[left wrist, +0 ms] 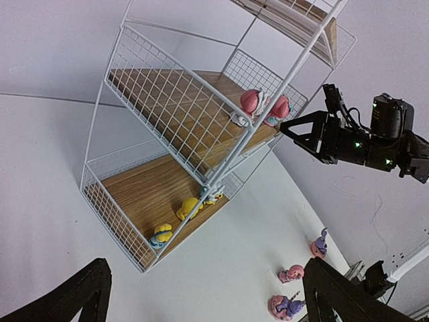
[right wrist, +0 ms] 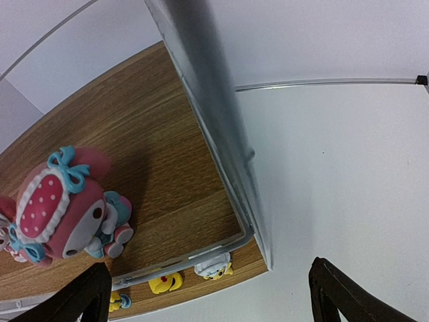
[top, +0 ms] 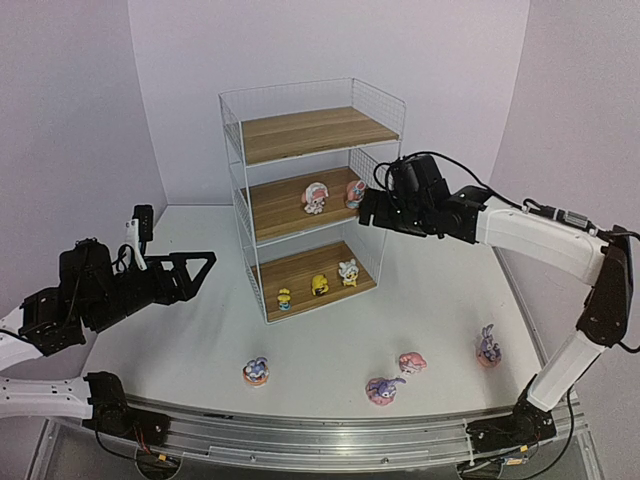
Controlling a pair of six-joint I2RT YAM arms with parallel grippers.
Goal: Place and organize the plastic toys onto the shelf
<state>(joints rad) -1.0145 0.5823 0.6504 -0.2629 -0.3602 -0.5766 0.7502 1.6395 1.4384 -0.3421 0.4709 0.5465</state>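
White counter (top: 200,330), pale walls, nothing else of note in the room.

Nearest the arms' bases, four toys stand loose along the front of the counter. Three are purple bunnies (top: 256,372), set left, centre and right. The fourth is a pink figurine (top: 412,362) just beside the centre bunny. None of these is shelved yet.

Left tool (top: 203,277): held above the counter's left side, well apart from every toy. Its fingers are spread wide with nothing between them. Judged to be parked clear of the other arm.

Right tool (top: 366,208): raised at the shelf's front right corner, level with the middle board, fingers apart and empty. Its wrist view shows a pink-white figurine (right wrist: 64,208) upright on that board, near the fingers but untouched.

Shelf (top: 315,133), further back:
- The bottom board carries three yellow figurines (top: 319,285) in a row.
- The middle board carries two pink-white ones toward its right end.
- The top board carries no toy.

Sorting appears to run one kind per board. On that reading the loose pink figurine belongs on the middle board and the bunnies on top. Judged just over half complete.
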